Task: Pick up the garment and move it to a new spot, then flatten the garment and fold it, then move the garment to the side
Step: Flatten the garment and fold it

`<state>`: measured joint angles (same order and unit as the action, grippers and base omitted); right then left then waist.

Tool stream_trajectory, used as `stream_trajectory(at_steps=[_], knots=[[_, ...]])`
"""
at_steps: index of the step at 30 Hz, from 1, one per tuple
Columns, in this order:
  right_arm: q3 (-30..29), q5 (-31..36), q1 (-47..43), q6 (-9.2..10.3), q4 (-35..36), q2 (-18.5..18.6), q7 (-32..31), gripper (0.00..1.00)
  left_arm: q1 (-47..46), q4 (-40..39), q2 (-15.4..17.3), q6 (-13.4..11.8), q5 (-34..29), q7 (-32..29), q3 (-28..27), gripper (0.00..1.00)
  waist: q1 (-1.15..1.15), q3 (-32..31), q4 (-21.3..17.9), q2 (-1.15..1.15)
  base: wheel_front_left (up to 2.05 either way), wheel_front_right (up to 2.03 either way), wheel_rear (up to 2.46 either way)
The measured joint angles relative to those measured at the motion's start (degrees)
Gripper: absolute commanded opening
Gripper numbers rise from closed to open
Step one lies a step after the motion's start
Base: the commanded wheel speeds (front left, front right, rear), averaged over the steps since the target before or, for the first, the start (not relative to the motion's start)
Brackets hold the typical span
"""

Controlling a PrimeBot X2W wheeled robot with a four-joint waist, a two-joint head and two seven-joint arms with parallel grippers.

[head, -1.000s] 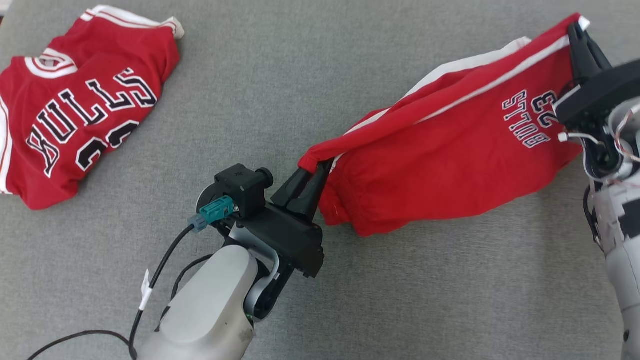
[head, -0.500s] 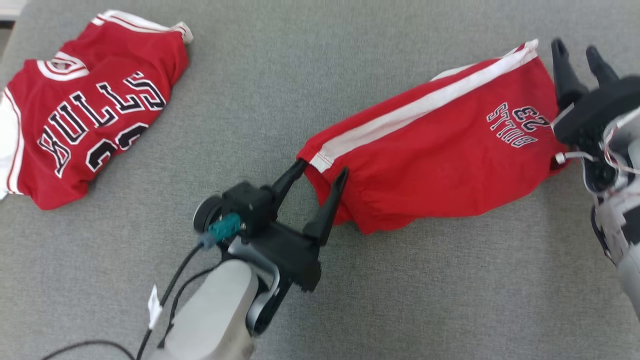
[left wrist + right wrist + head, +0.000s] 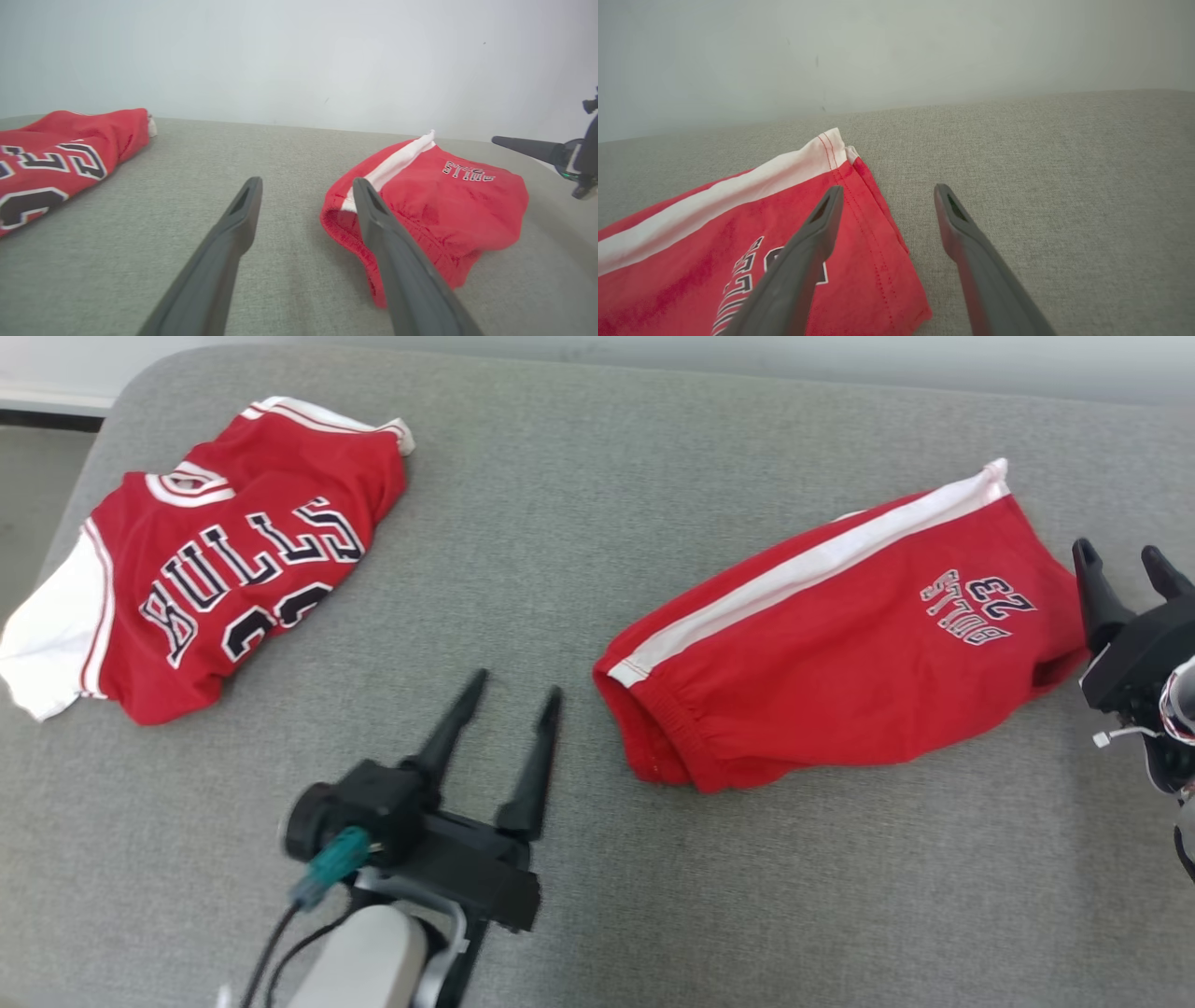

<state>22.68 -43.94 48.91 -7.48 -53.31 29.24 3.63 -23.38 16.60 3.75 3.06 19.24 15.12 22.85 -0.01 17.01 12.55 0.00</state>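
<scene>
Folded red shorts (image 3: 840,644) with a white side stripe and "BULLS 23" print lie flat on the grey surface, right of centre; they also show as red shorts (image 3: 430,200) and red shorts (image 3: 752,252) in the wrist views. My left gripper (image 3: 516,686) stands open just left of the elastic waistband, holding nothing. My right gripper (image 3: 1120,558) stands open at the shorts' right hem, also holding nothing. The left gripper (image 3: 306,184) and right gripper (image 3: 885,192) show spread fingers in their own views.
A red "BULLS" jersey (image 3: 224,569) with white sleeves lies folded at the far left, also seen as the jersey (image 3: 60,154). The grey upholstered surface (image 3: 579,504) ends at a rounded back-left corner, with a pale wall (image 3: 299,56) behind it.
Both grippers let go of the shorts, which dropped flat onto the surface. Both arms drew back toward me, fingers spread. The head camera tilted, shifting the whole scene down.
</scene>
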Motion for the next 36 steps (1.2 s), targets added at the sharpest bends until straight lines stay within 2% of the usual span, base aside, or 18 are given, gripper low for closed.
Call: stream_trajectory(at_steps=[10,18,19,21,24,30,36], knots=[[3.5,-0.4,0.5,0.0,-4.6,0.7,-0.2,1.0,5.9,-12.0,-0.5,-2.6,-6.0,0.0,-12.2,1.0,0.0,1.3,2.0,0.0,0.0,0.0,0.0],[4.7,-2.1,1.3,0.0,-8.6,-0.3,-2.0,1.0,9.0,-14.3,-0.8,-3.3,-7.1,0.0,-16.4,1.0,0.0,1.9,2.3,0.0,0.0,0.0,0.0],[4.7,-2.6,1.3,0.0,-8.7,-0.5,-2.2,0.42,9.2,-14.2,-0.8,-3.3,-7.1,0.0,-16.6,1.0,0.0,1.9,2.2,0.0,0.0,0.0,0.0],[4.7,-3.5,1.3,0.0,-8.8,-0.9,-2.1,0.0,9.8,-14.1,-0.8,-3.2,-7.1,0.0,-17.0,1.0,0.01,1.8,2.0,0.0,0.0,0.0,0.0],[4.1,-6.6,0.3,0.0,-8.8,-2.2,-1.5,0.0,10.5,-13.8,-0.8,-3.3,-7.1,0.0,-17.7,1.0,0.01,1.0,1.5,0.0,0.0,0.0,0.0],[3.7,-10.4,-3.3,0.0,-6.9,-2.2,0.7,0.0,12.0,-13.3,-0.9,-2.9,-7.7,0.0,-18.2,1.0,0.01,-0.8,0.7,0.0,0.0,0.0,0.0],[3.7,-14.9,-10.0,0.0,-2.8,-0.4,2.7,0.0,15.0,-12.5,-0.8,-1.5,-9.4,0.0,-21.0,1.0,0.0,-3.9,-1.4,0.0,0.0,0.0,0.0]])
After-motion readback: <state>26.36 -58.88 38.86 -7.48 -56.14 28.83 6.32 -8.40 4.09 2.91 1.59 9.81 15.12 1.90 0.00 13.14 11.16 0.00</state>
